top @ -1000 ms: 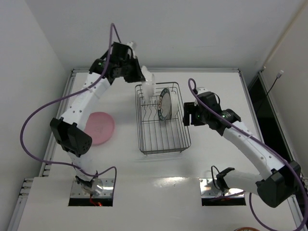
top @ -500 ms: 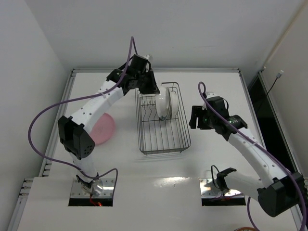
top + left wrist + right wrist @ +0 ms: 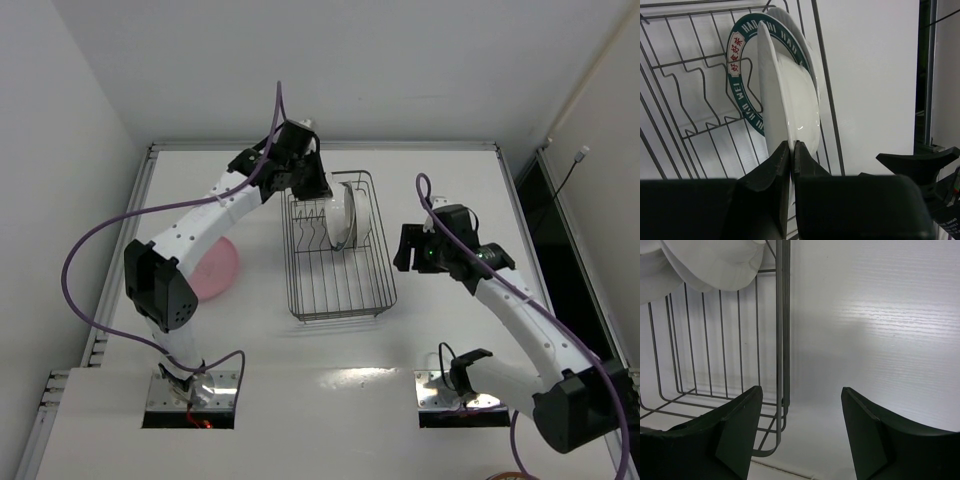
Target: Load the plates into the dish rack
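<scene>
Left fingers point(image 3: 791, 150) are pinching the white plate point(image 3: 795, 105) standing in the rack point(image 3: 343, 317) against the patterned plate point(image 3: 735, 60), arm stretching across the worktop point(image 3: 450, 180). Right fingers point(image 3: 404, 250) are hovering spread, gripping nothing, beside the rack (pink plate point(image 3: 220, 268) lying flat, left of it).
</scene>
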Tool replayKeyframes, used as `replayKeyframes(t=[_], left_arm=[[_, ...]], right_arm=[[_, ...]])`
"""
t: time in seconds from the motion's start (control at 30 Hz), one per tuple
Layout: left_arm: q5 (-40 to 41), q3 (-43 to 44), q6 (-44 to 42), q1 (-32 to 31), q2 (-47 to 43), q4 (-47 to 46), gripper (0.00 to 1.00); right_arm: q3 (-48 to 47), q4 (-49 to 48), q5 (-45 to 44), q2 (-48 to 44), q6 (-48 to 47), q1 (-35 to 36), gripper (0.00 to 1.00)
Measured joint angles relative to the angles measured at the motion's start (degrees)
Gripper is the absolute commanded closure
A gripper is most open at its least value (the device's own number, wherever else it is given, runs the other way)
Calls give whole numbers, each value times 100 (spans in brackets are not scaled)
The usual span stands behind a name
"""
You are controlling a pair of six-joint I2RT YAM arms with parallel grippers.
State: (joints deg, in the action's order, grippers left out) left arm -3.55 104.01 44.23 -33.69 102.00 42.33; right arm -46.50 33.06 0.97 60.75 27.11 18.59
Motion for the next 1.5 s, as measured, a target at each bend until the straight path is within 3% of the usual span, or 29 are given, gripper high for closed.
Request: replayKeyframes(t=[0.5,1.5], left_arm=[[455,863,-11,-138,57,201,100],[960,-44,0,-190,413,-92,100]], right_arm=[[98,-90,249,7,-37,-236,39],[367,-212,549,109,-149,-422,39]])
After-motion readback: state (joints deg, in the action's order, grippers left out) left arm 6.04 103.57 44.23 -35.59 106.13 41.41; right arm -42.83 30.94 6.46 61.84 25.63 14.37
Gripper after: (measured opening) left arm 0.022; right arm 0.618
